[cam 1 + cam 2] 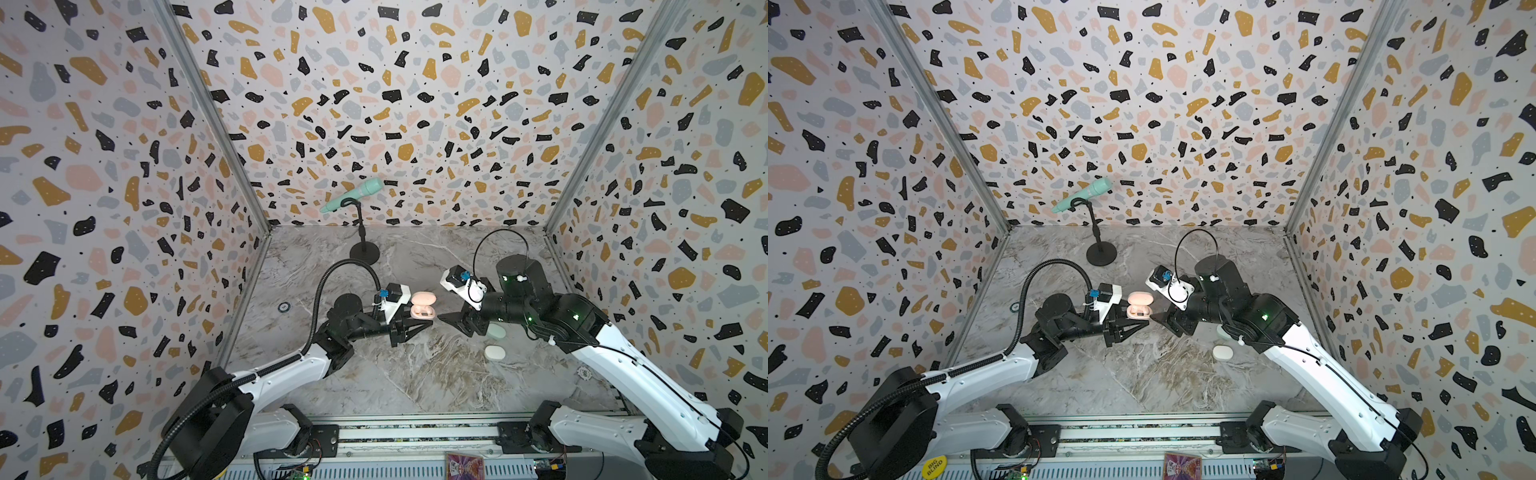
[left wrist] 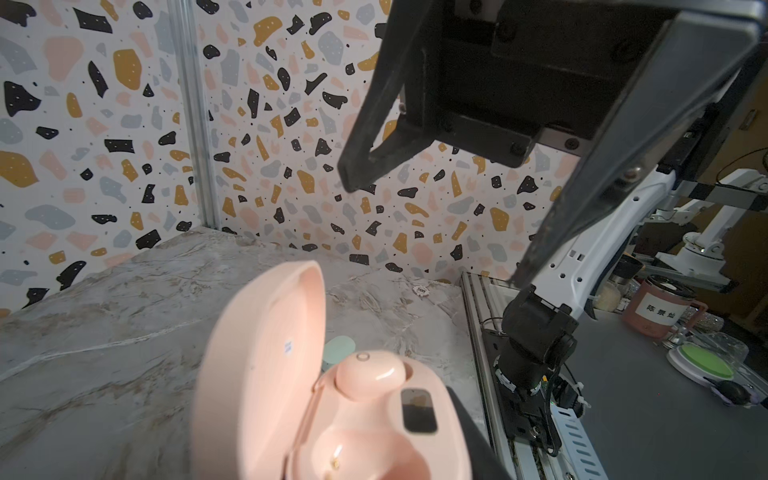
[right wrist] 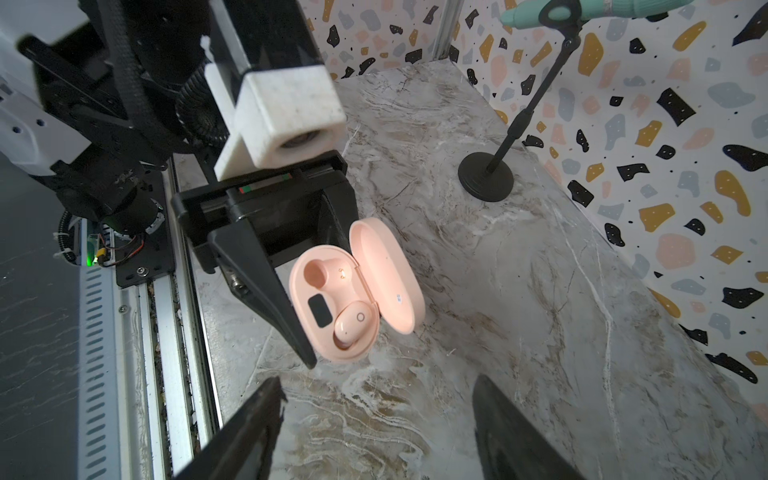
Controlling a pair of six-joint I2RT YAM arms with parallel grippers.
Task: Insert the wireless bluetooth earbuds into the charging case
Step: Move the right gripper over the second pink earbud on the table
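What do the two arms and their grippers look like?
White shells, black joints on left arm and right arm. Black triangular fingers on the left gripper and right gripper, white wrist camera blocks. Ribbed black hose to left wrist; thin black cable loop at right.

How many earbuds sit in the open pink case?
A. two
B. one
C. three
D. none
B: the right wrist view shows one pink earbud seated in the case, while the other socket is empty.
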